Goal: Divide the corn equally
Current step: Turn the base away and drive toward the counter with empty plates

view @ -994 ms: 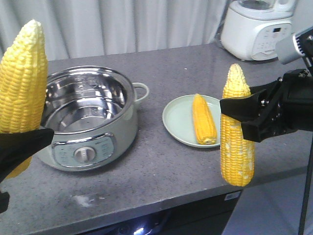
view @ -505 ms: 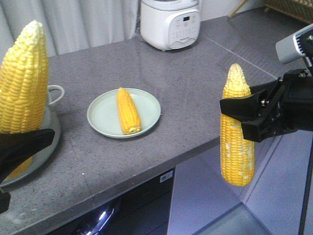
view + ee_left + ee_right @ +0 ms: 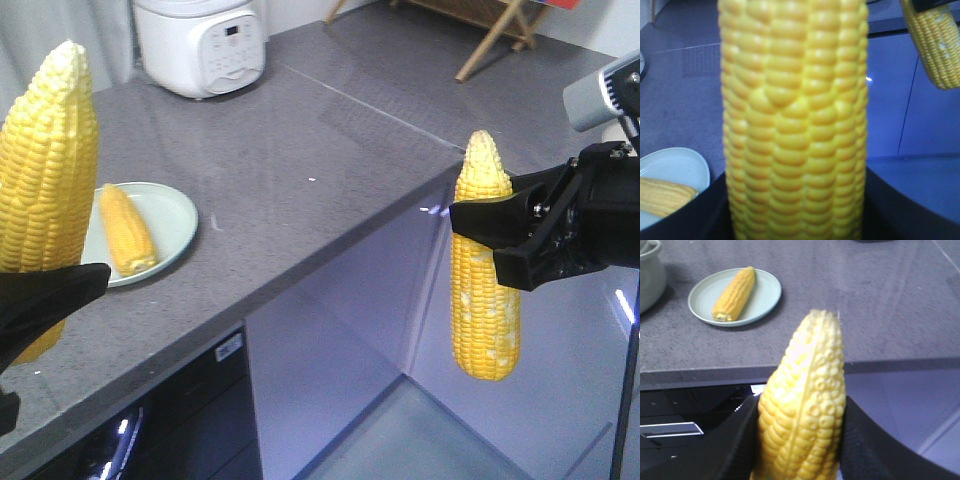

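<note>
My left gripper (image 3: 40, 300) is shut on a corn cob (image 3: 45, 170) held upright at the far left; that cob (image 3: 795, 125) fills the left wrist view between the dark jaws. My right gripper (image 3: 500, 235) is shut on a second upright cob (image 3: 485, 290), out past the counter's edge over the floor. In the right wrist view this cob (image 3: 805, 415) sits squeezed between the black fingers (image 3: 875, 440). A third cob (image 3: 125, 230) lies on a pale green plate (image 3: 180, 215) on the counter, apart from both grippers.
The grey stone counter (image 3: 300, 150) ends in a corner near the right cob. A white rice cooker (image 3: 200, 45) stands at the back left. Pale cabinets (image 3: 180, 400) run beneath the counter. A steel pot's rim (image 3: 650, 270) shows beside the plate (image 3: 765, 295).
The whole view has swung right: the pot left the front view, and the plate and rice cooker slid to the left. Both grippers still hold their cobs the same way.
</note>
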